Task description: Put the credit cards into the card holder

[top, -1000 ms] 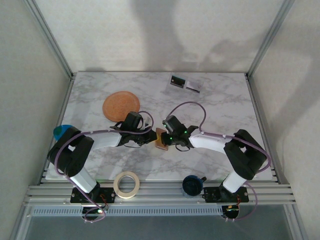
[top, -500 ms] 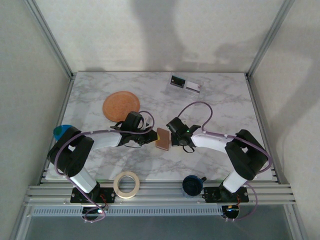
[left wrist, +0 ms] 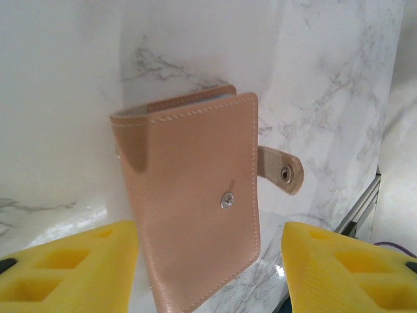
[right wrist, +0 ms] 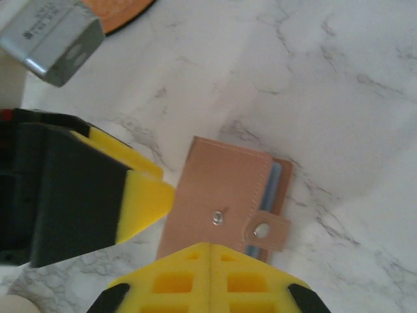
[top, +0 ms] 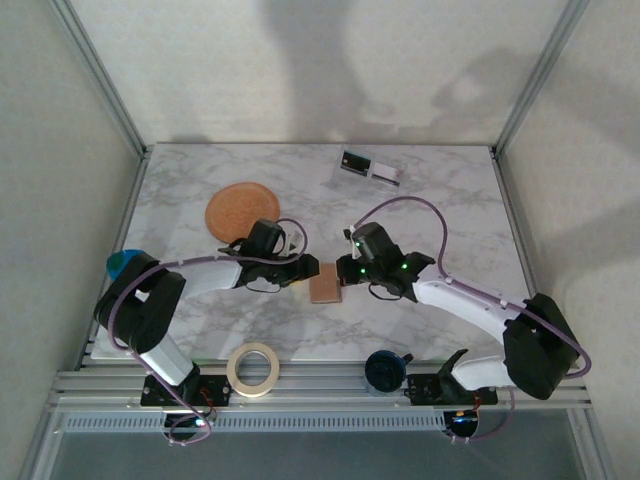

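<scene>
The tan-pink card holder [top: 324, 288] lies closed on the marble table [top: 450, 220], its snap tab [left wrist: 281, 171] loose at one side. A pale blue card edge [right wrist: 274, 181] shows inside it. My left gripper [top: 305, 270] is open; in the left wrist view its yellow fingers [left wrist: 71, 267] stand on either side of the holder [left wrist: 195, 202] without touching it. My right gripper [right wrist: 210, 246] is shut, its pads pressed together just over the holder's [right wrist: 221, 195] edge, with nothing between them. Two credit cards, one dark [top: 354, 161] and one whitish [top: 385, 174], lie at the back of the table.
A round orange-brown disc [top: 238, 209] lies behind the left arm. A tape roll [top: 253, 367] and a dark blue cup [top: 383, 368] sit at the near rail. A blue object [top: 120, 262] is at the table's left edge.
The holder, held up between both grippers a second ago, now lies flat on the table. My left gripper has opened and let it go. The right arm has swung out to the right.
</scene>
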